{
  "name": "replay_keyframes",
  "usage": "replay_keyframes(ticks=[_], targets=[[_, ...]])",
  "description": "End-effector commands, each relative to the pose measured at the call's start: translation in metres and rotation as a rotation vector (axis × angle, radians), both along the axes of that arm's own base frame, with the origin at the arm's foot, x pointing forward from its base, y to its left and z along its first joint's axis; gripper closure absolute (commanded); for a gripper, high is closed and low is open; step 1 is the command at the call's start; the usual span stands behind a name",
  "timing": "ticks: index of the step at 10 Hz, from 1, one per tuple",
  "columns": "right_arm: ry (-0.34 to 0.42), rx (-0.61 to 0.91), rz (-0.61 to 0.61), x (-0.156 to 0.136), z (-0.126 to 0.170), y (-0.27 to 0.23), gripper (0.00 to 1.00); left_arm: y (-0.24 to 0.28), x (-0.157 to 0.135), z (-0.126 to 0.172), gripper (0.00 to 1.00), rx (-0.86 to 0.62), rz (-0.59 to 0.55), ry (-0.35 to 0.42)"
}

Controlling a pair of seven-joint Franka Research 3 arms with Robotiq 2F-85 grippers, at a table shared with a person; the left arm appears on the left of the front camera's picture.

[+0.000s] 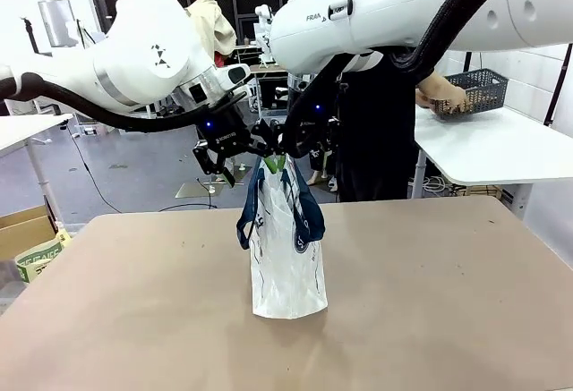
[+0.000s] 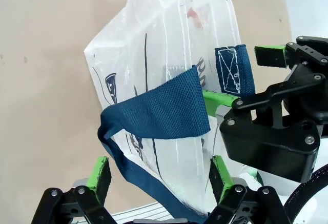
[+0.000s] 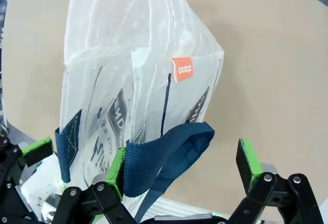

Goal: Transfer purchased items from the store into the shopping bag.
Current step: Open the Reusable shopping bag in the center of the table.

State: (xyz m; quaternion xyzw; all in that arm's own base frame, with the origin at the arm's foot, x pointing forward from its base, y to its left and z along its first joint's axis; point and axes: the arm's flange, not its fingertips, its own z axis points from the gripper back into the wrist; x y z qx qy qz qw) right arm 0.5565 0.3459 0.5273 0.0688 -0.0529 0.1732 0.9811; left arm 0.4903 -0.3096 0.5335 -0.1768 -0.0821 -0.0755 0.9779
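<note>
The shopping bag [image 1: 288, 261], whitish and translucent with navy handles, stands upright mid-table. Both grippers hover at its top rim. My left gripper [image 1: 235, 154] is open, and in its wrist view [image 2: 160, 175] the bag's rim [image 2: 169, 80] and a navy strap [image 2: 164, 108] lie between its green pads without being pinched. My right gripper [image 1: 300, 145] is open too; in its wrist view [image 3: 183, 167] one green pad [image 3: 118, 165] sits against the bag's strap [image 3: 154, 162]. The store [image 1: 481, 89], a dark slotted basket, sits on a white table at the back right. The purchased items are too small to make out.
A person stands behind the table with a hand [image 1: 448, 97] at the basket. The brown tabletop [image 1: 448, 301] spreads wide on both sides of the bag. A cardboard box [image 1: 36, 248] sits off the table's left edge. An orange tag [image 3: 183, 69] marks the bag's seam.
</note>
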Motion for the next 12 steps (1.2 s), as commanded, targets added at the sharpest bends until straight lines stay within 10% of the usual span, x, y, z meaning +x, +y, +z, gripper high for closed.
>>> replay_keyframes(ticks=[1,3,5,10,12], targets=[[0.013,-0.025,-0.024,0.001,-0.004,0.001,0.00,-0.009,0.004,0.000,0.00,0.049,0.040,0.001],[0.002,0.017,0.018,0.002,-0.010,0.002,0.00,-0.002,0.003,-0.009,0.00,0.079,-0.091,-0.034],[0.012,-0.005,-0.002,0.001,-0.005,0.000,0.00,-0.002,0.001,-0.006,0.00,0.030,0.007,0.003],[0.063,0.022,-0.120,0.000,-0.019,-0.007,0.97,0.015,-0.004,-0.008,0.96,0.024,0.006,-0.017],[0.070,0.026,-0.140,-0.001,-0.021,-0.014,1.00,0.023,-0.004,-0.009,1.00,0.027,0.005,-0.020]])
